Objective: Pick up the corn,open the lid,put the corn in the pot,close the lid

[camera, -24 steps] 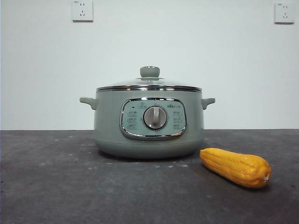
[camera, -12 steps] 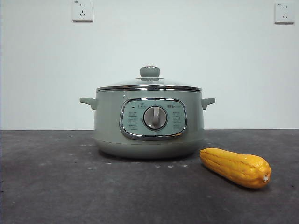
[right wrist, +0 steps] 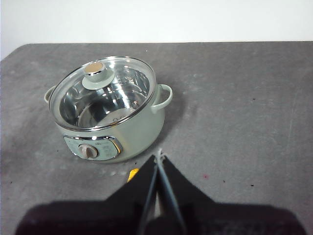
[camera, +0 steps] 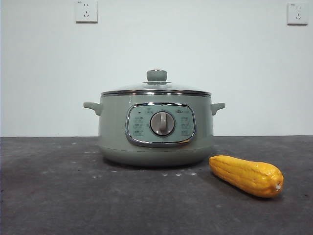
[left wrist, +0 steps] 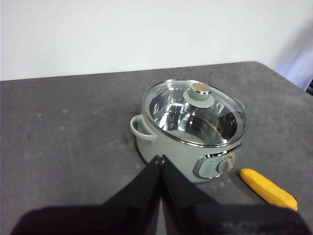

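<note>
The sage-green pot (camera: 155, 128) stands mid-table with the glass lid (camera: 156, 88) resting on it, green knob on top. The yellow-orange corn (camera: 246, 175) lies on the table to the pot's front right. The left wrist view shows the pot (left wrist: 190, 132), the lid (left wrist: 195, 111) and the corn (left wrist: 268, 189). My left gripper (left wrist: 160, 158) is shut, held high and apart from the pot. My right gripper (right wrist: 159, 157) is shut too, above the table; only a sliver of the corn (right wrist: 133, 174) shows beside its jaws. In that view the pot (right wrist: 110, 110) wears its lid (right wrist: 101, 93).
The dark grey table (camera: 58, 196) runs to a white wall with two sockets (camera: 86, 11). The table's corner edge (left wrist: 286, 78) shows in the left wrist view. No arm appears in the front view.
</note>
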Robot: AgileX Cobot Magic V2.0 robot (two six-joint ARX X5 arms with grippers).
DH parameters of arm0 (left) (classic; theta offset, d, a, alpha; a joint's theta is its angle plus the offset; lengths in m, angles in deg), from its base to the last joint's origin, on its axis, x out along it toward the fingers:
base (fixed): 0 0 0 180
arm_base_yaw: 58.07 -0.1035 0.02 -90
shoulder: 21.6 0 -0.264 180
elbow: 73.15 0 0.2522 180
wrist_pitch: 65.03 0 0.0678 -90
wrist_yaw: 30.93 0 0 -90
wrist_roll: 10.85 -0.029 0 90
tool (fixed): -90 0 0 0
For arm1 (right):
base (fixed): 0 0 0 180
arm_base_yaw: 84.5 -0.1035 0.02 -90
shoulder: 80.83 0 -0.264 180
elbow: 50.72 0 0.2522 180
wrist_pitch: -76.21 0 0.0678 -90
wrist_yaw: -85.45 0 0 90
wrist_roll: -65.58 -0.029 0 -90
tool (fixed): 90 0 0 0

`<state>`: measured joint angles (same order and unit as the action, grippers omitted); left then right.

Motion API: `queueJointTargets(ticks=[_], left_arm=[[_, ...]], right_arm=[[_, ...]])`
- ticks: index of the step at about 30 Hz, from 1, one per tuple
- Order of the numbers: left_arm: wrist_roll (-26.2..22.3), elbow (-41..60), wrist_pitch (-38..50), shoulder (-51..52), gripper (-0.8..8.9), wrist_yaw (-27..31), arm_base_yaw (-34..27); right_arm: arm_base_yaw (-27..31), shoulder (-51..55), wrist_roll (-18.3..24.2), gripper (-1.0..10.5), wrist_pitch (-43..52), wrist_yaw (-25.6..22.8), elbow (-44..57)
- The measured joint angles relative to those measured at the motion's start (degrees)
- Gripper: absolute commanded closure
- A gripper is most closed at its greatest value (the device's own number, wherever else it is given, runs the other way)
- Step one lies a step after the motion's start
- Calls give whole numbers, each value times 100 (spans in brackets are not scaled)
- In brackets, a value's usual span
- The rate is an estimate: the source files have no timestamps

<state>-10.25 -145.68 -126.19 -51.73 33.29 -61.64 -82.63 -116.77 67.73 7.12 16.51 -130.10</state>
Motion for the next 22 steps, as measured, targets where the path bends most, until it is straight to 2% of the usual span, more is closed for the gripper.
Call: queueJointTargets(ticks=[9, 10, 11, 13, 14, 15, 17, 22], left_arm=[[-15, -9, -129, -59, 803, -15, 105], [-15, -13, -142, -68, 764, -20, 109], [-15, -17, -142, -81, 683, -50, 111], [-15, -26, -144, -101, 479, -142, 111], [-15, -39, -144, -114, 335, -219, 111], [-15, -48, -140, -120, 270, -245, 114], [-15, -55, -144, -133, 243, -273, 114], [-9, -57, -142, -164, 243, -446, 114]], right_arm=[[0, -35, 50, 939, -57, 155, -26], [0, -35, 52, 911, -57, 157, -26], [0, -35, 61, 845, -57, 162, -26], [0, -35, 68, 680, -57, 168, -26], [0, -35, 68, 552, -57, 168, -26], [0, -35, 68, 461, -57, 168, -26], [0, -35, 68, 334, -59, 168, -26], [0, -35, 68, 319, -61, 267, -26]])
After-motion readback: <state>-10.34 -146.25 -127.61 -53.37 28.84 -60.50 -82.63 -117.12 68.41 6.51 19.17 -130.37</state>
